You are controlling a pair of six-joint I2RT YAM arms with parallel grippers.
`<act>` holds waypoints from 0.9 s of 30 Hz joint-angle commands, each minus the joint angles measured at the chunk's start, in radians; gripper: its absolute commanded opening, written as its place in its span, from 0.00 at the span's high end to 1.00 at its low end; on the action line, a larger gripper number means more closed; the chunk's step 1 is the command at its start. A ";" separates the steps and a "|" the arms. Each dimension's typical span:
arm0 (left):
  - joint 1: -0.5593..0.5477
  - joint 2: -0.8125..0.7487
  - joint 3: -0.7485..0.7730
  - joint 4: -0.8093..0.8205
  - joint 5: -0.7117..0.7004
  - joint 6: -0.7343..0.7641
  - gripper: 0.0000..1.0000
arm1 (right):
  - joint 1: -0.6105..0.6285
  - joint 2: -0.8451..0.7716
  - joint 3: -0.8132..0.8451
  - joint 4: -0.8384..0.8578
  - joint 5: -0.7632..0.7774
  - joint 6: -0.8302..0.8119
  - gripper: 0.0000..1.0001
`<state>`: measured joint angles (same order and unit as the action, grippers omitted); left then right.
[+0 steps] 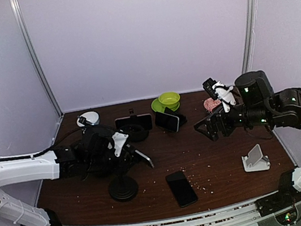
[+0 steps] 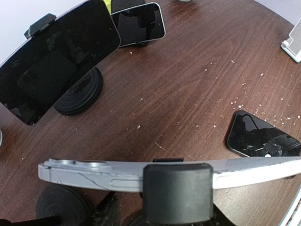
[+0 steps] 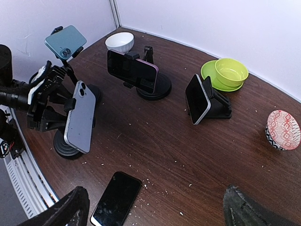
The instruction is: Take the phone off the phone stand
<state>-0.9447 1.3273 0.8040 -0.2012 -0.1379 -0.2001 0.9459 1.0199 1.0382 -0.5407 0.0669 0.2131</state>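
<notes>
A light-blue phone (image 3: 80, 117) stands clamped in a black phone stand with a round base (image 1: 123, 189) at the front left. My left gripper (image 1: 127, 151) is right at that phone, its dark fingers partly closed behind it. The left wrist view shows the phone's long edge (image 2: 94, 172) crossing the frame, with a black block (image 2: 176, 190) over its middle. Whether the fingers touch the phone is hidden. My right gripper (image 3: 162, 212) hangs open above the table's right middle, holding nothing.
A dark phone (image 1: 181, 188) lies flat near the front. Another phone (image 1: 133, 123) sits in a stand at the back, and a third (image 1: 167, 121) leans on a wedge. Behind are a green bowl (image 1: 169, 99) and a white bowl (image 1: 88, 118). A white stand (image 1: 256, 159) sits on the right.
</notes>
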 commanded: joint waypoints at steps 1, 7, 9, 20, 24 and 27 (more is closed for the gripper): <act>-0.005 0.029 0.048 -0.007 -0.025 0.034 0.48 | 0.009 -0.009 -0.007 0.019 0.023 -0.011 0.00; -0.005 0.043 0.060 -0.004 -0.013 0.044 0.69 | 0.010 0.015 0.002 0.037 -0.007 -0.022 0.00; -0.005 0.041 0.062 -0.006 -0.005 0.038 0.72 | 0.014 0.030 0.001 0.052 -0.030 -0.028 0.00; -0.006 -0.011 0.111 -0.023 0.121 -0.055 0.84 | 0.152 0.133 -0.056 0.228 -0.110 -0.215 0.01; -0.008 -0.019 0.138 -0.053 0.145 -0.070 0.91 | 0.211 0.183 -0.069 0.312 -0.071 -0.249 0.01; -0.009 -0.031 0.168 -0.076 0.164 -0.082 0.95 | 0.256 0.216 -0.079 0.392 -0.029 -0.254 0.00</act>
<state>-0.9485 1.3510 0.8886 -0.3244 -0.0303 -0.2447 1.1561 1.2095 0.9768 -0.2935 -0.0193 0.0017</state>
